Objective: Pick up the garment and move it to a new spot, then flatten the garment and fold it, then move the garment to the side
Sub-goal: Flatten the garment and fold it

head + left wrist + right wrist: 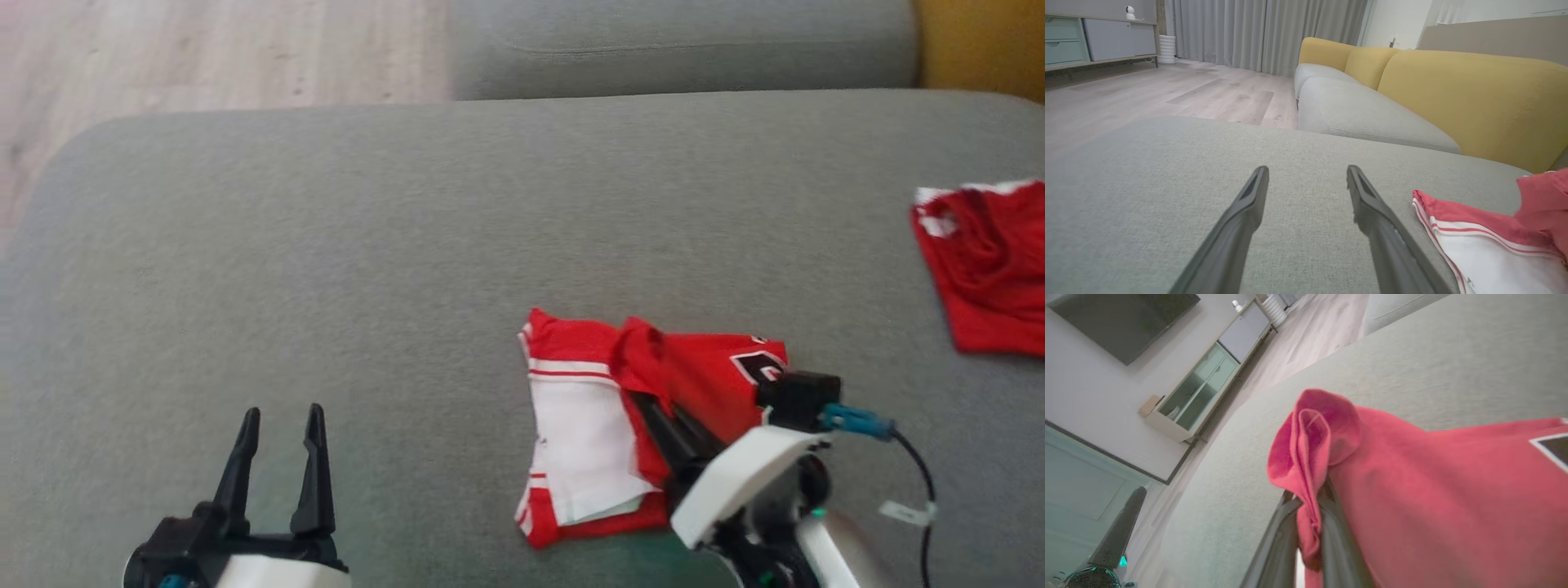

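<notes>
A red and white garment (637, 408) lies partly folded on the grey sofa cushion (408, 245), right of centre. My right gripper (645, 392) is shut on a bunched red fold of the garment (1310, 457), lifting that fold a little. The red cloth is pinched between the two dark fingers (1339, 539) in the right wrist view. My left gripper (282, 425) stands open over bare cushion at the lower left, apart from the garment. Its fingers (1241, 220) frame empty cushion, with the garment's white and red edge (1486, 253) to their right.
A second red garment (988, 261) lies at the cushion's right edge. A yellow sofa backrest (1474, 94) and another grey seat (1363, 114) stand beyond. Wooden floor (204, 57) runs past the cushion's far left edge. A black cable (922, 482) trails from my right wrist.
</notes>
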`<state>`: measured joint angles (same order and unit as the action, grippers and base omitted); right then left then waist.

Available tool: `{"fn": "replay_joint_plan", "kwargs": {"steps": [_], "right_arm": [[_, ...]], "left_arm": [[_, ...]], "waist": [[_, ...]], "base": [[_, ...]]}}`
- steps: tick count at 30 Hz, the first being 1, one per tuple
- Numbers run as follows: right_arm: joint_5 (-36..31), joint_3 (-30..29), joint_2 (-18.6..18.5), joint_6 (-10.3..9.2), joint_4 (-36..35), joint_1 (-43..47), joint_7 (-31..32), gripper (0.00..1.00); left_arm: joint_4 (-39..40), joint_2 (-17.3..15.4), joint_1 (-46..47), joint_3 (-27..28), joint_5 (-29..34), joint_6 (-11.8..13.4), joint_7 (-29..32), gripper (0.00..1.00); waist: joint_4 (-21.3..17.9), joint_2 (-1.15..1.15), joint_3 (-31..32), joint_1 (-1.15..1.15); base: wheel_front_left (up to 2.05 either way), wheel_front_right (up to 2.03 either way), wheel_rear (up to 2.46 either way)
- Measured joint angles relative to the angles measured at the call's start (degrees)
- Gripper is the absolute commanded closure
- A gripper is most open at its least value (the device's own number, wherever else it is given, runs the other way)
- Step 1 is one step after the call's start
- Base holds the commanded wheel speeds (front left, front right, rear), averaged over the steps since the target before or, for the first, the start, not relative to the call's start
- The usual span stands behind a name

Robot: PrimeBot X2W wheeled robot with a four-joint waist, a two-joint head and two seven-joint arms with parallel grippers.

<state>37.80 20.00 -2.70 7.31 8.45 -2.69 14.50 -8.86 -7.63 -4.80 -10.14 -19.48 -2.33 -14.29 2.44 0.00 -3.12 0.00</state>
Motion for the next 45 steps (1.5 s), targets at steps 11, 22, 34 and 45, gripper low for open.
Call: {"fn": "replay_joint_plan", "kwargs": {"steps": [11,22,34,45], "right_arm": [[2.75,5.89,-0.27,0.00,11.21,-7.78,-4.87,0.95],[6.10,12.29,-0.37,0.00,13.80,-10.95,-7.37,0.00],[-7.69,-1.32,-0.38,0.00,11.76,-10.85,-15.79,0.00],[-23.73,-13.88,-0.27,0.00,5.47,-2.88,-19.03,0.00]], "left_arm": [[-0.18,0.23,0.01,-0.86,-0.01,0.04,0.01,0.00],[-0.52,0.71,0.04,-1.12,-0.01,0.03,0.01,0.00],[-1.68,1.09,1.66,-3.27,0.74,-0.26,0.01,0.00],[-3.72,1.69,3.92,-4.86,0.88,-0.19,0.10,0.00]], "waist": [[5.60,0.00,-0.32,0.00],[5.00,0.00,-0.56,0.00],[2.96,0.00,-0.56,0.00],[1.33,0.00,1.24,0.00]], "base": [[0.00,0.00,0.00],[0.00,0.00,0.00],[0.00,0.00,0.00],[0.00,0.00,0.00]]}}
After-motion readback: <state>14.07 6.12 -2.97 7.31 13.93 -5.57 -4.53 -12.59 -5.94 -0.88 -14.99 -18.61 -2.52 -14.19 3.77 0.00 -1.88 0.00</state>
